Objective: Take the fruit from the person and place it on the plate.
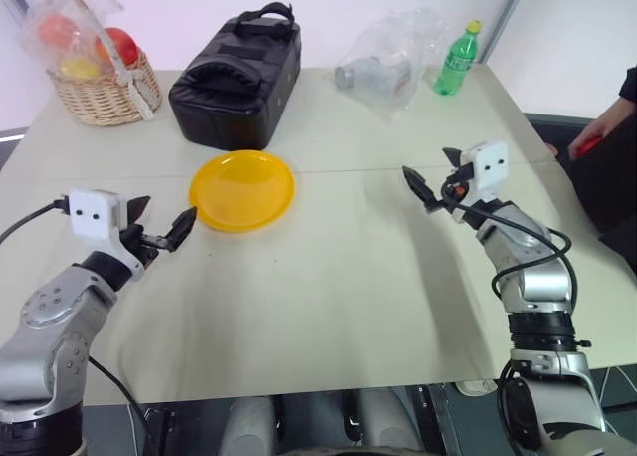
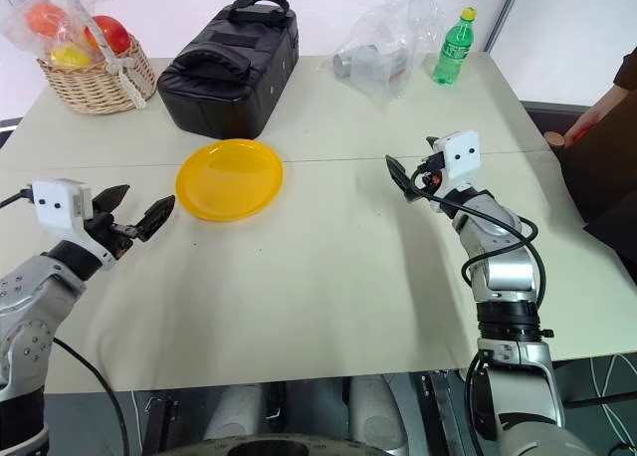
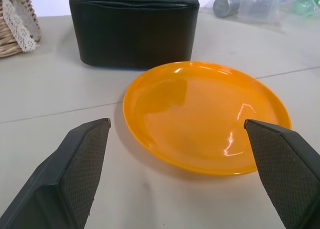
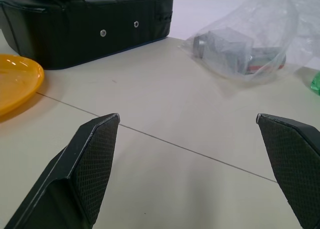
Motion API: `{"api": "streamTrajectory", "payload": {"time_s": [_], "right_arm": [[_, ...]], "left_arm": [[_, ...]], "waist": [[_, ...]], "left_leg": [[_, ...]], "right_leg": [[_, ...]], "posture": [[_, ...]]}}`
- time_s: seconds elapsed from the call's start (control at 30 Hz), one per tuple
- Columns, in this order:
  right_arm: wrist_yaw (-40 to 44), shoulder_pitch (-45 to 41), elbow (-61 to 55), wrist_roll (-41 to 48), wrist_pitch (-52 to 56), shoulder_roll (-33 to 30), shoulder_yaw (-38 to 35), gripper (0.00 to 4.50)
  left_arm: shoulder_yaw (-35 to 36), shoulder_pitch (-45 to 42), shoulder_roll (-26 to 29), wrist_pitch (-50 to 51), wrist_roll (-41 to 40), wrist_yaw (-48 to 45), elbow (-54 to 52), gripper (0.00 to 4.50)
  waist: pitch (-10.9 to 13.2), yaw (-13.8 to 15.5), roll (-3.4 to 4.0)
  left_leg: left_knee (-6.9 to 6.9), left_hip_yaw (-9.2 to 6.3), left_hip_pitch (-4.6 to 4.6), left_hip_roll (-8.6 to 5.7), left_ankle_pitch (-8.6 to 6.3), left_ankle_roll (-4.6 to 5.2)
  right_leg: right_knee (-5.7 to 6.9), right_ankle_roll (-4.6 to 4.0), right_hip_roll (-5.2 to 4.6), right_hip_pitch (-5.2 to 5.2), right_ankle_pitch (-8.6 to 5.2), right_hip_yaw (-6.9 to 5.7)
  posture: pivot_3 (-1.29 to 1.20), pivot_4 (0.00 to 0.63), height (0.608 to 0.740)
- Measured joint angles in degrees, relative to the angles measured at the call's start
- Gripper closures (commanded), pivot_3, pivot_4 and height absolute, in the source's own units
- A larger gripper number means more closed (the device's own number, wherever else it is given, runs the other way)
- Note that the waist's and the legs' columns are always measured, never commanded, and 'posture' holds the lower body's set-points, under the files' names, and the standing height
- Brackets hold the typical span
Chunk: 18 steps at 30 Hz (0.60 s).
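The yellow-orange plate [image 1: 242,189] lies bare on the table, left of centre. My left gripper [image 1: 164,217] hovers open just left of the plate, its fingers pointing at the rim with nothing between them. Right of centre, my right gripper [image 1: 435,172] also stands open and holds nothing, pointing toward the table's middle. The person's hand [image 1: 597,132] rests at the table's right edge, beyond my right gripper. A small bit of red [image 1: 585,145] shows under that hand; I cannot tell whether it is the fruit.
A black bag [image 1: 239,73] stands behind the plate. A wicker basket [image 1: 100,93] with bagged fruit sits at the back left. A clear plastic bag [image 1: 388,53] holding a can and a green bottle [image 1: 458,58] are at the back right.
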Motion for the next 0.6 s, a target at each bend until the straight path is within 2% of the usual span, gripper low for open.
{"api": "streamTrajectory", "payload": {"time_s": [0.6], "right_arm": [[-0.5, 0.0, 0.9, -0.1, -1.6, 0.7, 0.3, 0.03]], "left_arm": [[-0.6, -3.2, 0.7, -0.2, 0.9, -0.7, 2.1, 0.0]], "waist": [[0.0, 0.0, 0.0]], "left_leg": [[0.0, 0.0, 0.0, 0.0, 0.0, 0.0]], "right_leg": [[0.0, 0.0, 0.0, 0.0, 0.0, 0.0]], "posture": [[0.0, 0.15, 0.74]]}}
